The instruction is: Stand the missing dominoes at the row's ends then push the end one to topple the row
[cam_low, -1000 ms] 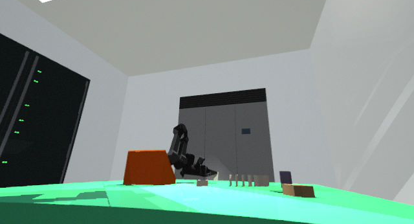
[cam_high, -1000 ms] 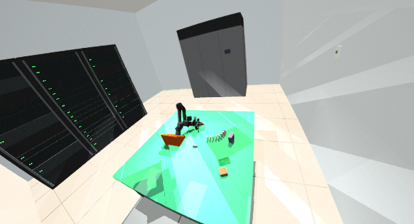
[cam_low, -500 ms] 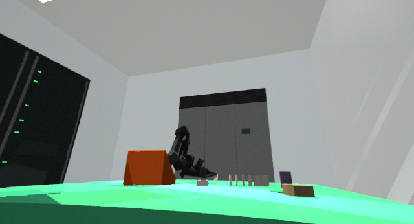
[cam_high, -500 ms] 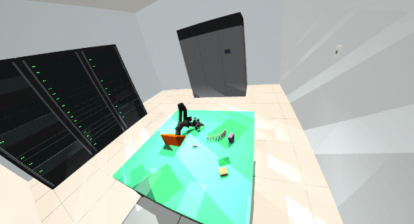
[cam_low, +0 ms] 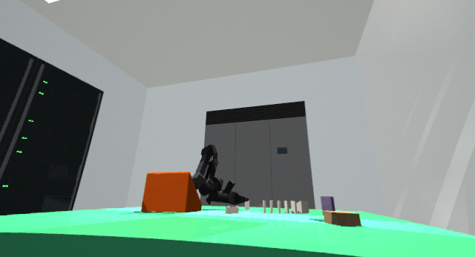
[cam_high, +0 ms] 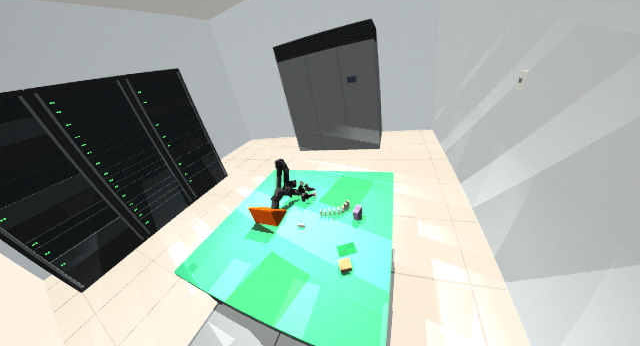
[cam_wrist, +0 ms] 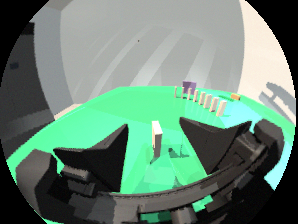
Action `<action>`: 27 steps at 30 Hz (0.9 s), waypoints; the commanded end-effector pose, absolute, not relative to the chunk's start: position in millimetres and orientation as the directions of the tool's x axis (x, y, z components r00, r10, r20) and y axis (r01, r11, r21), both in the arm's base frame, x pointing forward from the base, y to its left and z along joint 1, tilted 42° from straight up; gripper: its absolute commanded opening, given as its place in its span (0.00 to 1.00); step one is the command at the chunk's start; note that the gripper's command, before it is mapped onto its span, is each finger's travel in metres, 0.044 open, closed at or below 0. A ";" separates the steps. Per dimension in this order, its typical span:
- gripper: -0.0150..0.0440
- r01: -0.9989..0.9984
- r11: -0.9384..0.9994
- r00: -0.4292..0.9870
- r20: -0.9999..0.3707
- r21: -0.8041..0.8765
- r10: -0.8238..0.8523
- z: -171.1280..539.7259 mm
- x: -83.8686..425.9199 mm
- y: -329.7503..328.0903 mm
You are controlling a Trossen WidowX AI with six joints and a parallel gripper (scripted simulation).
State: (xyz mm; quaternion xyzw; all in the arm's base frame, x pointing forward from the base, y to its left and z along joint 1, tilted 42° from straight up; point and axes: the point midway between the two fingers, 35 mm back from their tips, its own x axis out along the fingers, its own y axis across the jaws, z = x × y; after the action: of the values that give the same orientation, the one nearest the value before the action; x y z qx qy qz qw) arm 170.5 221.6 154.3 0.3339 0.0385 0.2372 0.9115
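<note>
My gripper (cam_high: 314, 193) (cam_low: 246, 200) (cam_wrist: 154, 123) is open, low over the green table. A pale domino (cam_low: 247, 205) (cam_wrist: 157, 136) stands upright between the spread fingers, touching neither in the wrist view. It stands apart from the row, with a gap wider than the row's spacing. The curved row of several pale dominoes (cam_high: 329, 212) (cam_low: 279, 206) (cam_wrist: 202, 99) stands upright, beyond the gripper and to the right in the wrist view. Another pale domino (cam_high: 301, 225) (cam_low: 231, 209) lies flat on the table, between the orange wedge and the row in the top view.
A large orange wedge-shaped block (cam_high: 267, 216) (cam_low: 167, 192) sits beside the arm's base. A purple block (cam_high: 357, 212) (cam_low: 327, 203) (cam_wrist: 189, 86) stands near the row's far end. A tan-orange block (cam_high: 345, 265) (cam_low: 342, 218) (cam_wrist: 235, 96) lies farther off, toward the top and exterior views.
</note>
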 end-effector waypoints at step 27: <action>1.00 -0.172 0.731 0.761 -0.382 0.660 0.524 177.3 242.8 222.7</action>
State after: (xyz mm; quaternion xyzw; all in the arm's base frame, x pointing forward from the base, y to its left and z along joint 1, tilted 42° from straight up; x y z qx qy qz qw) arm 212.6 215.4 188.6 0.3036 0.1352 0.2315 0.9143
